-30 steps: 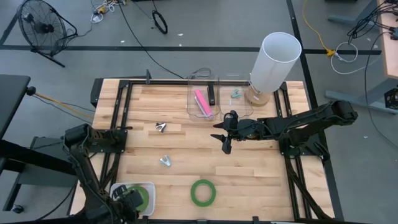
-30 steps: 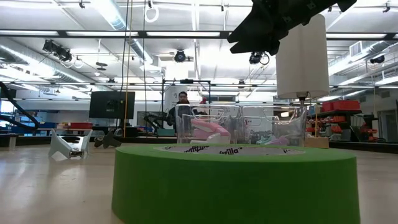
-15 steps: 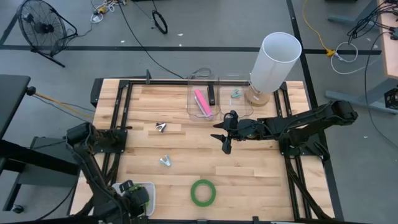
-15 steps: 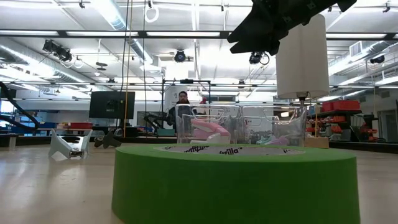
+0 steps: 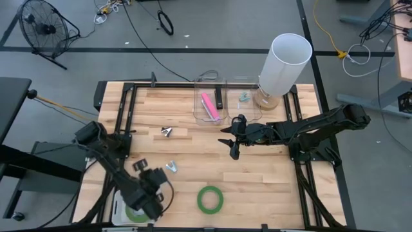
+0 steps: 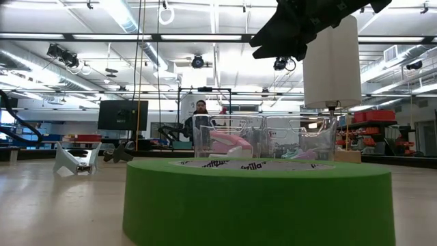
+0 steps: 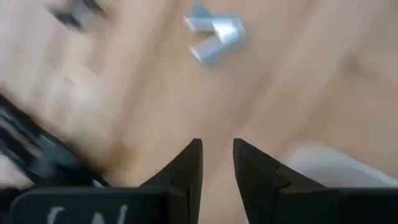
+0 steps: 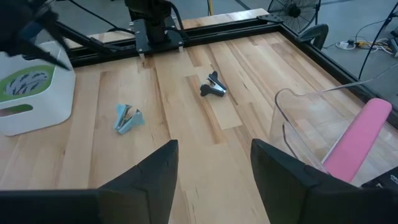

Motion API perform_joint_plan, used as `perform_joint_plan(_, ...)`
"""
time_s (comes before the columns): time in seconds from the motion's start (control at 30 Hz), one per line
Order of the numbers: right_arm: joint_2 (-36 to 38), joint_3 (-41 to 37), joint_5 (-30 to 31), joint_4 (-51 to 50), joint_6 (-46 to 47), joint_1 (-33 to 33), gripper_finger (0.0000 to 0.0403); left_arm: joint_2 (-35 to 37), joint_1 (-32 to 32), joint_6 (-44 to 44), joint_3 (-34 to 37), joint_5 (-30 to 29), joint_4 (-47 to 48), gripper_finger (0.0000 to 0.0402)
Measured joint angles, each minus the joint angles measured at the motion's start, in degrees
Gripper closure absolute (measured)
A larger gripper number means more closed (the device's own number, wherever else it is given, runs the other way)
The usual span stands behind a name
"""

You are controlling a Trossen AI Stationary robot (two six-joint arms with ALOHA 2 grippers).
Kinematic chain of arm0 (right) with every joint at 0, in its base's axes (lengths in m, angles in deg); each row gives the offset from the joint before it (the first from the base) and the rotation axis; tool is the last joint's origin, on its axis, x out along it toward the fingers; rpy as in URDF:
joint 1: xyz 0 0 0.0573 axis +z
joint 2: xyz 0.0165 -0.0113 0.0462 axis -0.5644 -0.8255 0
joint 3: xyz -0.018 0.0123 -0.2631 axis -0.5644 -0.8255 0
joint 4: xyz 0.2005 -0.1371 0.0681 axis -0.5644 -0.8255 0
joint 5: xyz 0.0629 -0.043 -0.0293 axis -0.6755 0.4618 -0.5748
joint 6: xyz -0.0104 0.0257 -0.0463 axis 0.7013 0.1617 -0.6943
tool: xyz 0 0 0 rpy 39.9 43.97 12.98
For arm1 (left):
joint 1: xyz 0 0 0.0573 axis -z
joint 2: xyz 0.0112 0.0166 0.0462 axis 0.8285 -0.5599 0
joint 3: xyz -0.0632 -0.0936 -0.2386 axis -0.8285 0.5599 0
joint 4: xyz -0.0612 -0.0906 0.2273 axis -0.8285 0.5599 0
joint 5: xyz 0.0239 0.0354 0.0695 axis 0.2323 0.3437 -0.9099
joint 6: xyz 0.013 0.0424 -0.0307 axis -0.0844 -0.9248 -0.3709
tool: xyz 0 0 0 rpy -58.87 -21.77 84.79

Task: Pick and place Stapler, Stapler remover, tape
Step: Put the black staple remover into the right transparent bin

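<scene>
A green tape roll [image 5: 210, 199] lies flat near the table's front edge and fills the low view [image 6: 256, 198]. Another green roll [image 5: 134, 213] lies in a white tray [image 5: 120, 207] at the near left. A silver staple remover [image 5: 170, 167] and a dark one [image 5: 167, 131] rest on the wood. The pink stapler [image 5: 209, 106] lies in a clear bin. My left gripper [image 5: 156, 193] hangs between the tray and the silver remover [image 7: 214, 34], with its fingers [image 7: 217, 155] a narrow gap apart and nothing between them. My right gripper [image 5: 233, 138] waits open above mid-table [image 8: 214, 162].
Two clear bins [image 5: 225, 100] stand at the far middle, one with a small teal item [image 5: 244, 98]. A tall white cylinder [image 5: 283, 63] stands at the far right. Black frame rails [image 5: 125, 122] run along the table's left, right and far sides.
My left gripper has swung from above the white tray toward the table's far edge and a little toward the right, turning as it went. It now hangs beside the silver staple remover. The green roll stays in the tray. My right arm has kept still.
</scene>
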Motion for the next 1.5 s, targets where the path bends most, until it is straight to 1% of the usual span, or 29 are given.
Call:
perform_joint_plan(0.13, 0.0, 0.0, 0.0, 0.0, 0.0, 0.0, 0.0202, 0.0, -3.4, -5.0, 0.0, -8.3, 3.9, 0.0319)
perform_joint_plan(0.27, 0.0, 0.0, -0.2, -0.2, 0.0, 0.0, 0.0202, 0.0, -6.4, -7.9, 0.0, -11.7, 8.9, 0.0334)
perform_joint_plan(0.37, 0.0, 0.0, -0.2, -0.9, 0.1, 0.1, 0.0202, 0.6, -8.5, -12.4, 0.5, -15.4, 8.4, 0.0347)
perform_joint_plan(0.43, 0.0, 0.0, -0.2, -1.4, 0.1, 0.1, 0.0202, 2.1, -9.8, -12.9, 1.2, -18.2, 8.7, 0.0357)
perform_joint_plan(0.6, 0.0, 0.0, -0.6, -1.9, 0.5, 0.2, 0.0202, 9.3, -13.9, -11.6, 9.4, -21.1, 8.4, 0.0381)
perform_joint_plan(0.67, 0.0, 0.0, -1.4, -2.0, 0.9, 0.2, 0.0202, 13.5, -15.1, -9.5, 14.4, -20.9, 7.7, 0.0391)
perform_joint_plan(0.77, 0.0, 0.0, -2.2, -2.3, 1.6, 0.2, 0.0202, 20.7, -17.5, -9.1, 22.3, -20.9, 1.0, 0.0398)
perform_joint_plan(0.9, 0.0, 0.0, -2.7, -2.3, 1.6, 0.2, 0.0202, 30.9, -21.3, -8.6, 31.9, -20.9, -7.9, 0.0393)
perform_joint_plan(1.0, 0.0, 0.0, -2.6, -2.2, 1.8, 0.2, 0.0202, 37.3, -25.3, -6.3, 37.6, -21.3, -13.0, 0.0390)
perform_joint_plan(1.1, 0.0, 0.0, -2.7, -2.2, 1.7, 0.2, 0.0202, 42.1, -29.6, -6.6, 42.2, -21.1, -19.3, 0.0392)
perform_joint_plan(1.23, 0.0, 0.0, -2.6, -2.2, 1.7, 0.2, 0.0202, 45.5, -35.8, -10.7, 46.4, -20.5, -25.0, 0.0398)
perform_joint_plan(1.33, 0.0, 0.0, -2.6, -2.2, 1.7, 0.2, 0.0202, 46.4, -41.0, -15.0, 48.7, -16.8, -30.6, 0.0397)
perform_joint_plan(1.4, 0.0, 0.0, -2.6, -2.1, 1.7, 0.2, 0.0202, 46.4, -44.4, -19.6, 50.3, -12.3, -35.8, 0.0395)
perform_joint_plan(1.5, 0.0, 0.0, -2.6, -2.1, 1.7, 0.2, 0.0202, 46.4, -49.0, -26.5, 52.8, -4.6, -47.0, 0.0395)
